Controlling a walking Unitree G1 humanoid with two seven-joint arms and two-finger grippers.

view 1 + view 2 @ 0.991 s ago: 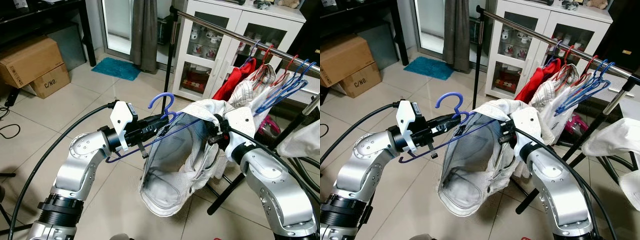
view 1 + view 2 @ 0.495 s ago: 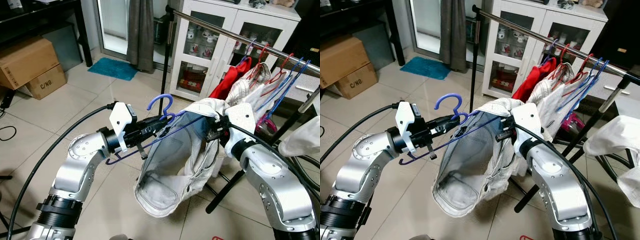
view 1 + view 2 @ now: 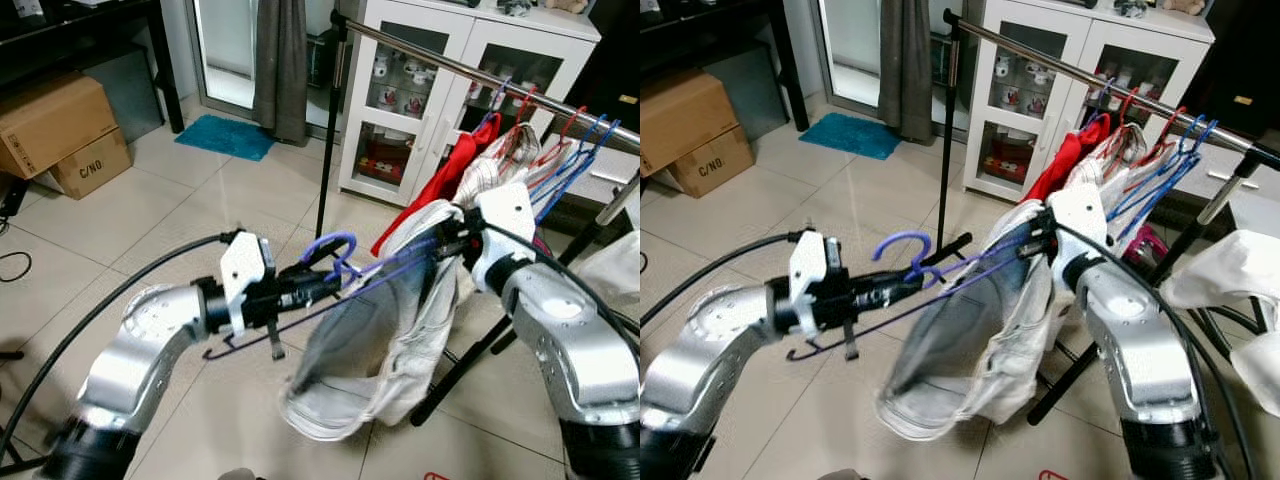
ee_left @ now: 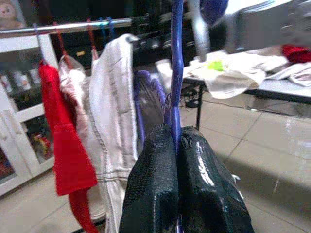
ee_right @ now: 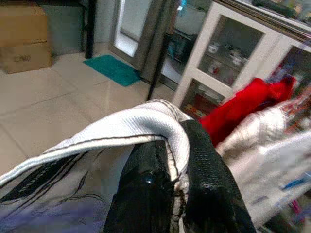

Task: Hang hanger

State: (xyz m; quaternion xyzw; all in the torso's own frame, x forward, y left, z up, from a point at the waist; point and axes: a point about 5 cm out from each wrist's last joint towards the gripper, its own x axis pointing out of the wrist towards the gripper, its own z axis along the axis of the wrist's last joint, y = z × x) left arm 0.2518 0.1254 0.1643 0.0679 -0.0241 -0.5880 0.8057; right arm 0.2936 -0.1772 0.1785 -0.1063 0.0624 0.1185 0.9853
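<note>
Hanger [image 3: 335,262]: pinched by left end effector [image 3: 325,283]. Shirt [image 3: 385,335]: clamped by right end effector [image 3: 452,243], now raised nearer rail [image 3: 470,75]. Hanging step approaching.

Both arms reach forward — left gripper [image 3: 318,283] and right gripper [image 3: 452,243] clamped.

Two shiny silver arms with round joints — white blocks at the wrists, black fingers, and thick black cables.

Bare rail [image 3: 400,45] left of hung clothes [image 3: 470,165]
</note>
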